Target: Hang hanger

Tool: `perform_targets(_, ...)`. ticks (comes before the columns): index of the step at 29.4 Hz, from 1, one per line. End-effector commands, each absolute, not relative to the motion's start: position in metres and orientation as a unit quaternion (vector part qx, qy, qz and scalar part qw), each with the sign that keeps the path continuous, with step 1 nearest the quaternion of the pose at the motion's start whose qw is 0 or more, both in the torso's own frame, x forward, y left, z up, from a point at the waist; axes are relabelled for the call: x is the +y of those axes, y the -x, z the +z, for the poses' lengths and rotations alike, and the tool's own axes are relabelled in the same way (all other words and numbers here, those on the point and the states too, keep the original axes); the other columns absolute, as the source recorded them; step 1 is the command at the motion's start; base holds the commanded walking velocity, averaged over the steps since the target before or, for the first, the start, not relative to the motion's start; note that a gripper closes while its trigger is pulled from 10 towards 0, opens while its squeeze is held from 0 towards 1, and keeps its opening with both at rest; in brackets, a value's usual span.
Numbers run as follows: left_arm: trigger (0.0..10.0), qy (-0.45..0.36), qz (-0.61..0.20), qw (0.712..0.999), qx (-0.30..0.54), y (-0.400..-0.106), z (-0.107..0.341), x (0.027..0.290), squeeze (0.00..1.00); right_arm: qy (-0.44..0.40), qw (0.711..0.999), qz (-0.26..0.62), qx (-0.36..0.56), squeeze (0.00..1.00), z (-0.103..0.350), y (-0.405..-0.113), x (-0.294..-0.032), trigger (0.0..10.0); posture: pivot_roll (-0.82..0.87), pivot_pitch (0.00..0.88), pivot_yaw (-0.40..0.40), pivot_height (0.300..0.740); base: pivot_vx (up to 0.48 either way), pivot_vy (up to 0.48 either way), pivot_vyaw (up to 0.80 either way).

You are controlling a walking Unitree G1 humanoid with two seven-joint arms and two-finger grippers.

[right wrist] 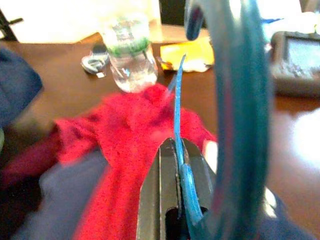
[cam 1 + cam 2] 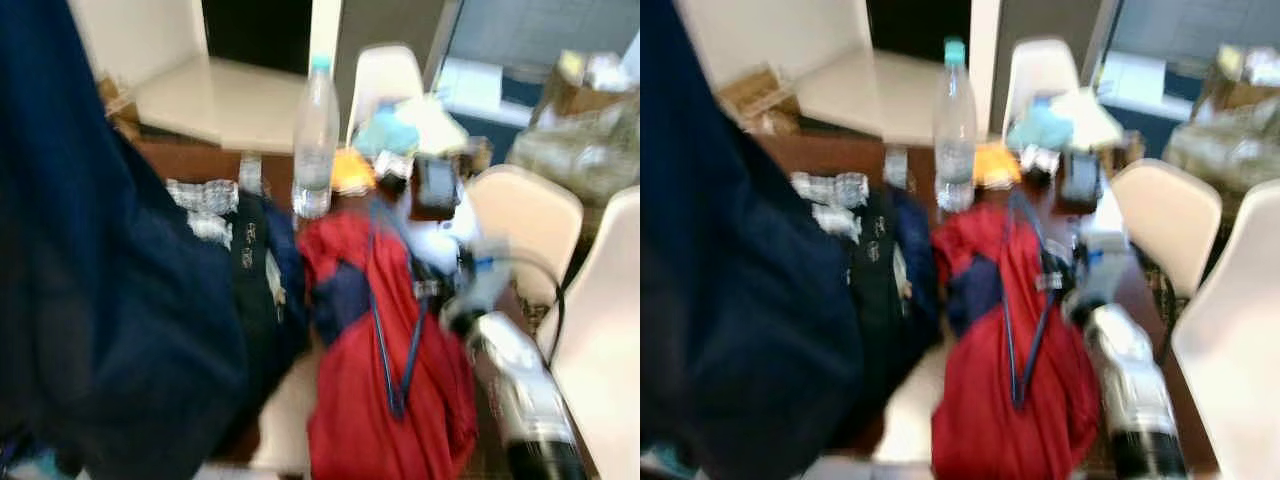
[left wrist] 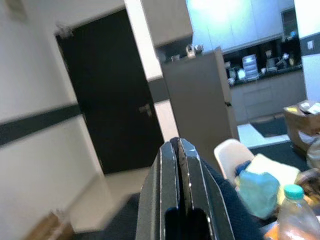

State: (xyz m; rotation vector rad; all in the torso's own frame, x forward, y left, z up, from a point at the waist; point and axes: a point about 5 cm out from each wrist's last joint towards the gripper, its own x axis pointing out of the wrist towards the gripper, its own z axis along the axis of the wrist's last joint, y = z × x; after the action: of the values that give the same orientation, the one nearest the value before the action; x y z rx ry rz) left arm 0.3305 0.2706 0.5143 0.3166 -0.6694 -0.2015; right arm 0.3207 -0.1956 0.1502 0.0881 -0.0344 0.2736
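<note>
The right gripper (image 1: 176,165) is clenched on the blue hanger (image 1: 176,120) above the red jacket (image 2: 385,400) on the table (image 1: 60,95), while the left gripper (image 3: 179,165) is closed, against dark blue cloth (image 2: 90,300).

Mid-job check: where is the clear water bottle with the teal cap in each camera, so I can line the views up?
Left eye view: water bottle upright at top centre, behind the red jacket.
Right eye view: top centre again.
Left wrist view: its cap and shoulder at the lower right corner.
Right wrist view: its lower body at top, left of centre.
Shared landmark: the red jacket, directly in front of the bottle.
</note>
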Motion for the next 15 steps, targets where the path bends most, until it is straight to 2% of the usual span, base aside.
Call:
perform_targets(1,10.0,-0.148,-0.095,0.924,-0.339,-0.323,0.518,0.279,0.00,-0.046,0.989,0.137,0.001,0.00,0.140,-0.318,-0.193,10.0,0.13,0.050,-0.034,0.740,0.000,0.000,0.00)
perform_targets(7,10.0,-0.142,-0.122,0.922,-0.338,-0.325,0.516,0.274,0.00,-0.046,0.989,0.138,0.001,0.00,0.140,-0.318,-0.193,10.0,0.13,0.050,-0.033,0.740,0.000,0.000,0.00)
perform_targets(8,10.0,-0.156,-0.199,0.910,-0.328,-0.328,0.508,0.260,0.00,-0.046,0.989,0.137,0.001,0.00,0.140,-0.317,-0.193,10.0,0.14,0.054,-0.029,0.740,0.000,0.000,0.00)
perform_targets(9,10.0,-0.177,-0.227,0.911,-0.297,-0.332,0.497,0.256,0.00,-0.046,0.990,0.136,0.002,0.00,0.139,-0.317,-0.193,10.0,0.13,0.055,-0.028,0.740,0.000,0.000,0.00)
perform_targets(12,10.0,-0.190,-0.243,0.911,-0.274,-0.336,0.489,0.253,0.00,-0.046,0.990,0.136,0.002,0.00,0.139,-0.317,-0.193,10.0,0.13,0.056,-0.027,0.740,0.000,0.000,0.00)
perform_targets(15,10.0,-0.319,-0.192,0.918,-0.139,-0.350,0.442,0.275,0.00,-0.045,0.990,0.132,0.004,0.00,0.138,-0.315,-0.196,10.0,0.13,0.061,-0.025,0.740,0.000,0.000,0.00)
